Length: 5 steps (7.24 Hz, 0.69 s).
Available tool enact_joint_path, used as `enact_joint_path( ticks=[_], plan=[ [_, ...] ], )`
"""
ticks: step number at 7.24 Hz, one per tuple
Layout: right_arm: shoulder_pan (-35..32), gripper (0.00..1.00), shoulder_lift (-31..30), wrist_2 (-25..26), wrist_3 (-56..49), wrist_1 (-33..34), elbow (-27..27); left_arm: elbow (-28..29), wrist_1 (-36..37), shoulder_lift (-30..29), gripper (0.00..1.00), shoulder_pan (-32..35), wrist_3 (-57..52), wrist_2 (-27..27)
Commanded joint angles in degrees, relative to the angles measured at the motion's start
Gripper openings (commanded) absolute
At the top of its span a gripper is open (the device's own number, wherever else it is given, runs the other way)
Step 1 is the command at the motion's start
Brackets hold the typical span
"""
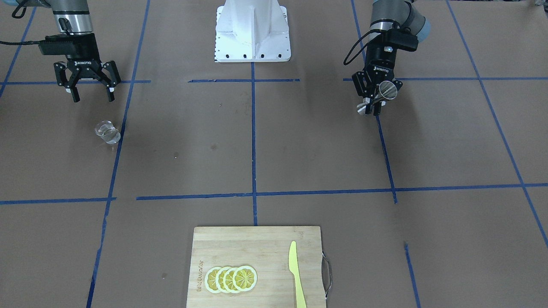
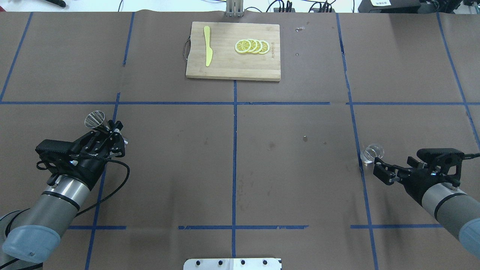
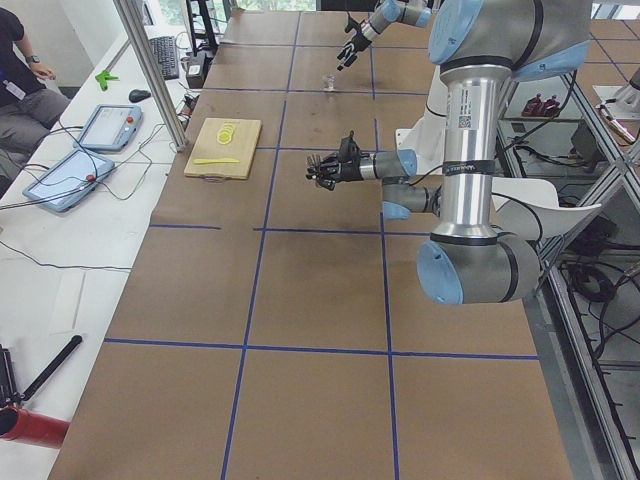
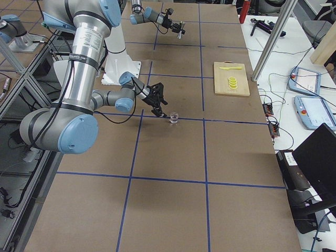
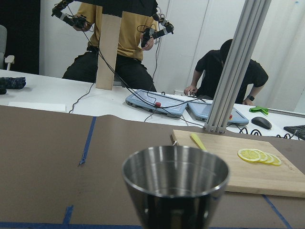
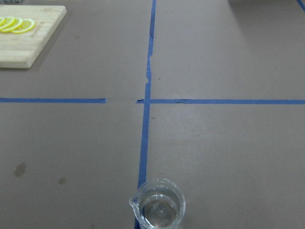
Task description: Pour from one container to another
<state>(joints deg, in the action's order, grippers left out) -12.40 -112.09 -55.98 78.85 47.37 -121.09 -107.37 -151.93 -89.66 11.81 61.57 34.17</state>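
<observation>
Glass beaker (image 1: 107, 131) — just beyond right gripper (image 1: 93, 97)

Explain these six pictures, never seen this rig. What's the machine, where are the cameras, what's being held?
Two robot arms work at a brown table marked with blue tape. Four fixed cameras look from the front, overhead and both table ends; two more ride on the wrists. The left gripper is shut on a steel jigger, held above the table. The right gripper is open, near a small glass beaker that stands on the table, not touching it. On a wooden cutting board lie lemon slices and a yellow knife.
</observation>
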Motion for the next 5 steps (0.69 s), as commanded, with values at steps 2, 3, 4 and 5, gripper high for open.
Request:
enact_joint_path(
  ticks=[2,3,4,5],
  plan=[
    [4.3,1.0,0.7,9.8,-3.0,-1.8,4.1,0.4,-0.1,-0.3,0.0,0.1,-1.5,-0.5],
    [5.2,1.0,0.7,12.0,-3.0,-1.8,5.2,0.4,-0.1,-0.4,0.0,0.1,-1.5,-0.6],
    [6.3,1.0,1.9,13.3,-2.9,-4.2,8.3,0.3,-0.1,-0.4,0.0,0.1,-1.5,-0.6],
    [7.0,1.0,2.7,15.7,-3.6,-8.7,12.1,0.5,-0.1,-0.3,0.0,0.1,-1.6,-0.6]
  ],
)
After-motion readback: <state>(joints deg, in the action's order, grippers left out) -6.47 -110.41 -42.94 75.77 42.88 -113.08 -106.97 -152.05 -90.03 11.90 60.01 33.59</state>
